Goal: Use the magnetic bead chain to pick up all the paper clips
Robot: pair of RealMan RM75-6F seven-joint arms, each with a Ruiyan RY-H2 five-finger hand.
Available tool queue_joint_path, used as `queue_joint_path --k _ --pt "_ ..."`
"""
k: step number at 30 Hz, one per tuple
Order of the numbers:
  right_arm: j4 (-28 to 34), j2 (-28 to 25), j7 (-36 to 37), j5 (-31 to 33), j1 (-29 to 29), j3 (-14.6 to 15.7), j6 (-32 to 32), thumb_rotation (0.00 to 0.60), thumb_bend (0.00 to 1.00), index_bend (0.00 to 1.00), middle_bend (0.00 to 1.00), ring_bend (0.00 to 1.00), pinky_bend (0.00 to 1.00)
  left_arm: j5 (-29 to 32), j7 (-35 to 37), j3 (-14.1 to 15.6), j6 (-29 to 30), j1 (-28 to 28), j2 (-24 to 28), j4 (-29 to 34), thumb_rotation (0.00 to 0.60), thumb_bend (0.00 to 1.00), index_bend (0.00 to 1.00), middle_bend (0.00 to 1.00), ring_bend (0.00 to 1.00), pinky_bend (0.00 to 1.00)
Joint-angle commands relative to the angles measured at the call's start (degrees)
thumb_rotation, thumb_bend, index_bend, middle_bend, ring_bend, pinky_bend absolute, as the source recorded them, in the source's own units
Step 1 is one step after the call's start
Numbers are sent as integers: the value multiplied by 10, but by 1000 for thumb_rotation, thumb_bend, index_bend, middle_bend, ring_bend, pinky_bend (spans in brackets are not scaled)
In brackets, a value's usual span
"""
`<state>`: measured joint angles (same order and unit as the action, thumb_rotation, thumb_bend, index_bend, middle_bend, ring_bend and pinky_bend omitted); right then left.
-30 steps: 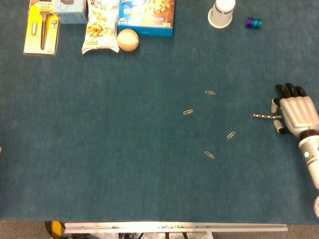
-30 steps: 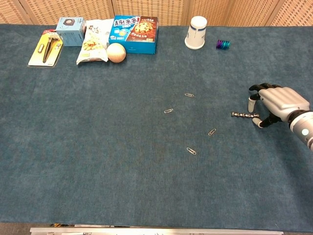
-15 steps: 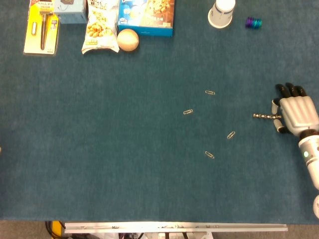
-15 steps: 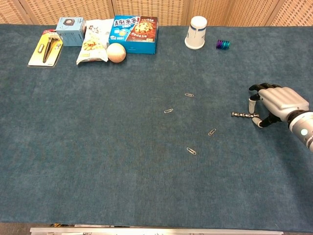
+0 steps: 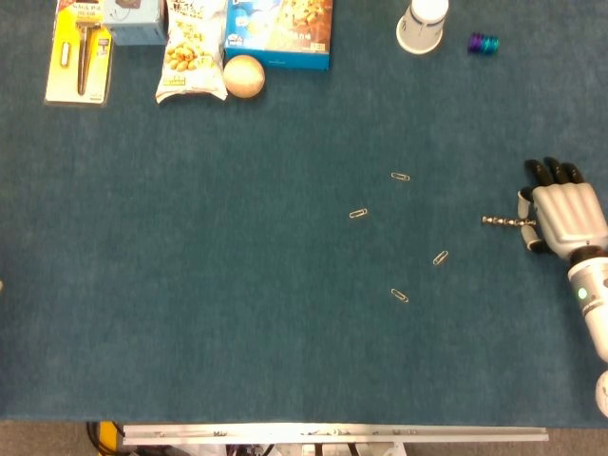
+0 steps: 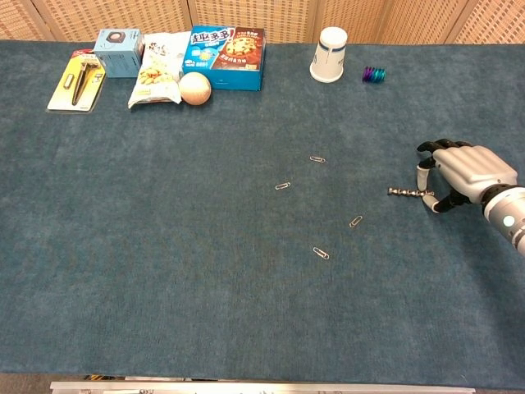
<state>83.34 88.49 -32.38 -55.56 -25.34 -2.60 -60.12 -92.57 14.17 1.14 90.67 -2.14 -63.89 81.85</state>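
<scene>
Change: almost none; the right hand stays at the table's right edge, the chain's free end a shade higher in the chest view.
Hand: right hand curled, pinching one end of the chain between thumb and finger; the pinch itself is in view, clear of the palm.
Chain: sticks out left of the hand, low over the cloth; whether it touches cannot be told.
Clips: four, all left of the hand and apart from the chain: clip one, clip two, clip three, clip four.
Left hand: not seen.
Far from the hand: cup, spring toy, ball, cookie box.
Cut off: top-row items in the head view.
</scene>
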Motion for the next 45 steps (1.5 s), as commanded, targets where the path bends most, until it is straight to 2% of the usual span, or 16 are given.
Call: queue_joint_path --k 1,12,32,45 --pt "0 0 0 0 0 0 0 600 364 551 111 0 100 0 0 0 0 0 0 0 600 0 512 440 328 441" --pt "22 -15 13 -26 10 6 -21 600 377 567 116 0 100 1 -1 0 -1 0 -1 0 600 0 512 440 328 441" --pt "184 -119 19 -192 53 49 -124 600 378 567 117 0 100 6 2 -3 -2 0 0 -1 600 0 512 440 328 441" --pt "221 -120 -10 -261 60 70 -124 600 378 567 117 0 100 10 12 -6 5 4 3 -4 600 0 512 440 328 441"
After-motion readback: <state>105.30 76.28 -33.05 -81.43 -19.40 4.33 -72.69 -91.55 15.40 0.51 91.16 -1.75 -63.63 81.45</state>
